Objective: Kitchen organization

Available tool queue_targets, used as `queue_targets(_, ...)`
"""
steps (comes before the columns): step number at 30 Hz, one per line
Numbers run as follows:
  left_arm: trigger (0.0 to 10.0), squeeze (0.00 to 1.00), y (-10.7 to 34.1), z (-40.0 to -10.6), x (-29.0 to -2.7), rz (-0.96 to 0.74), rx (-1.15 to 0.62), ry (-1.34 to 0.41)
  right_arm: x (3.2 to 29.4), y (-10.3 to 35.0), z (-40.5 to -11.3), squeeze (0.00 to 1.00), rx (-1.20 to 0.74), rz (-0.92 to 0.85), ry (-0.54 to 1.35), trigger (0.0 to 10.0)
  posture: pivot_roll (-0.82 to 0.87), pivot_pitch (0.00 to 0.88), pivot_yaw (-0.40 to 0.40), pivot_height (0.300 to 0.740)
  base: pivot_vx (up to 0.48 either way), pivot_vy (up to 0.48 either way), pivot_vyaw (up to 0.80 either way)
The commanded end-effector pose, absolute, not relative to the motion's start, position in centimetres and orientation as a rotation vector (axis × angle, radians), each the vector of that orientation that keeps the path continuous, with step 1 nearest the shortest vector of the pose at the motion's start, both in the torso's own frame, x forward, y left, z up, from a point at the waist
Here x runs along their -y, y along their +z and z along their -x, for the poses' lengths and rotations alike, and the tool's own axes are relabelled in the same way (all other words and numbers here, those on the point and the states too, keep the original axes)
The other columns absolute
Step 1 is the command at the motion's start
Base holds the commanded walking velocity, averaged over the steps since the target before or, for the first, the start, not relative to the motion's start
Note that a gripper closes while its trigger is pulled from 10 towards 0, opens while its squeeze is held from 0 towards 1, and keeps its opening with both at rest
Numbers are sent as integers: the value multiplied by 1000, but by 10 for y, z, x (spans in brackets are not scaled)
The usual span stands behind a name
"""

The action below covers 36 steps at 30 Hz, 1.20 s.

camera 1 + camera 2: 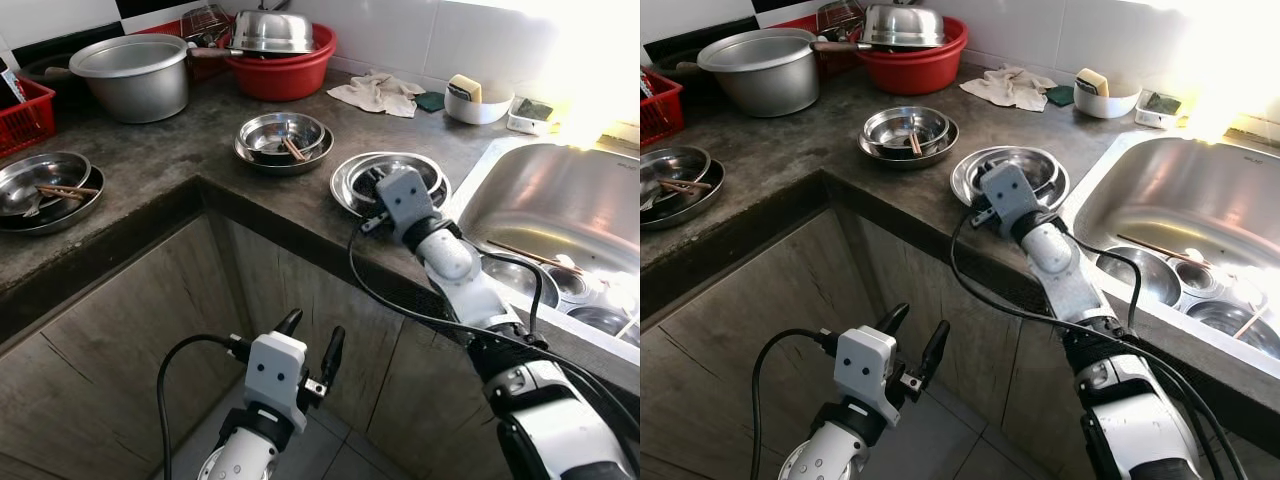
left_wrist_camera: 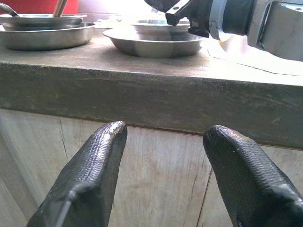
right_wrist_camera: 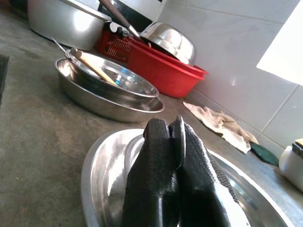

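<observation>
Steel plate stack (image 1: 390,180): we see it on the dark counter (image 1: 150,160) near the front edge, just beside the sink (image 1: 560,200).
Left eye view, right gripper (image 1: 372,186): our right arm reaches over the counter edge, and the gripper sits on the near rim of the stack; from here we cannot tell how its fingers stand.
Left eye view, left gripper (image 1: 311,338): low before the wooden cabinet front (image 1: 120,340), below counter height, fingers spread and holding nothing.
Right eye view, surroundings: a second stack of steel bowls with chopsticks (image 1: 907,131) lies behind the plates; a large pot (image 1: 765,70), a red basin (image 1: 915,60) and a cloth (image 1: 1012,87) stand near the wall; further bowls lie in the sink.
Left wrist view: we look along two parted fingertips (image 2: 90,175) at the counter's front face, with the plate stack above and the right arm over it.
Right wrist view: the two fingers (image 3: 156,179) are pressed together around a thin metal utensil over the plate stack, a grasp the head views leave unclear.
</observation>
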<state>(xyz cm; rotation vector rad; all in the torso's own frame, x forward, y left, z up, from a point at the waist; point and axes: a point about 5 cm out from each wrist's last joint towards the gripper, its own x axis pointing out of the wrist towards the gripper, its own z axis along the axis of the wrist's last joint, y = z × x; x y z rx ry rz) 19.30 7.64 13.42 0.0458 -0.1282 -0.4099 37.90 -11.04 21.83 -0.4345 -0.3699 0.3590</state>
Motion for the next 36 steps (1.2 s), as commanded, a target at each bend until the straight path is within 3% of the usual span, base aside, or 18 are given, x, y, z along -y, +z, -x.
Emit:
queue_targets(1,10000,0,130,-194,-77,-57,113,-402,111,219,-381,0,369,406,350,0,46,98,-32,740,0,0,0)
queue_targets(11,10000,0,129,-196,-78,-58,111,-391,111,250,-369,0,525,248,258,0,45,98,-33,740,0,0,0)
queue_targets(19,10000,0,126,-201,-79,-54,91,-378,110,262,-328,0,615,45,184,0,31,86,-23,740,0,0,0)
queue_targets(29,10000,0,123,-204,-83,-35,82,-359,126,250,-282,0,562,32,32,0,9,66,-6,740,0,0,0)
queue_targets(36,10000,0,121,-206,-84,-32,75,-359,129,232,-271,0,473,44,8,0,5,61,-2,740,0,374,-735)
